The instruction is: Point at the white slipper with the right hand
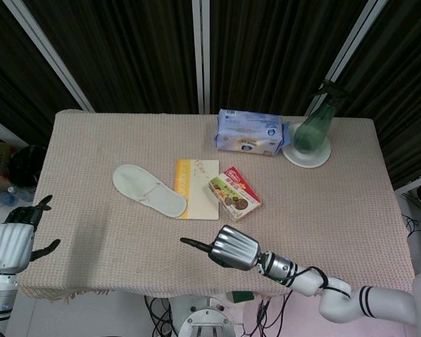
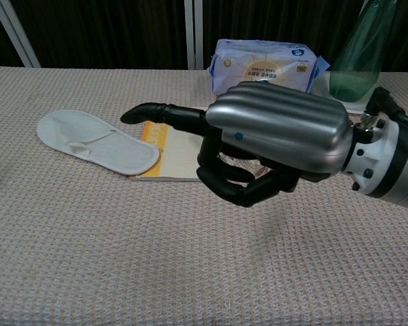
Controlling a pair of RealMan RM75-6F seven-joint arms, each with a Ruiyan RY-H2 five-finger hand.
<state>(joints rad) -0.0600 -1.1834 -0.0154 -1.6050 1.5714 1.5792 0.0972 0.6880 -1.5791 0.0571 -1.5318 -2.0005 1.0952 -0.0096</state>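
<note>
— Listing item one: right hand [image 1: 230, 247]. How is it set?

— It is held over the near part of the table [image 1: 91, 232], with one finger [image 2: 164, 114] stretched out toward the left and the rest curled in under the palm. Nothing is held in it. In the chest view the fingertip is seen by the far left corner of the notebook [image 2: 183, 155], aimed toward the slipper [image 2: 95, 141].

— Item two: slipper?

— White, laid flat on the table left of centre, heel end overlapping the notebook's left edge. It is not touched by the hand; in the head view the slipper [image 1: 149, 190] is seen well apart from the fingertip.

— Item three: left hand [image 1: 15, 235]?

— Shown in the head view only, at the near left corner beside the table edge, fingers apart, nothing held.

— Remaining stock?

— Notebook: yellow spine, cream cover, at centre. Snack box [image 1: 234, 194]: set against the notebook's right side, mostly hidden behind the right hand in the chest view. Tissue pack [image 1: 248, 131]: blue and white, at the far edge. Green bottle [image 1: 316, 123]: upright on a white plate [image 1: 302, 159], far right, just beside the tissue pack.
</note>
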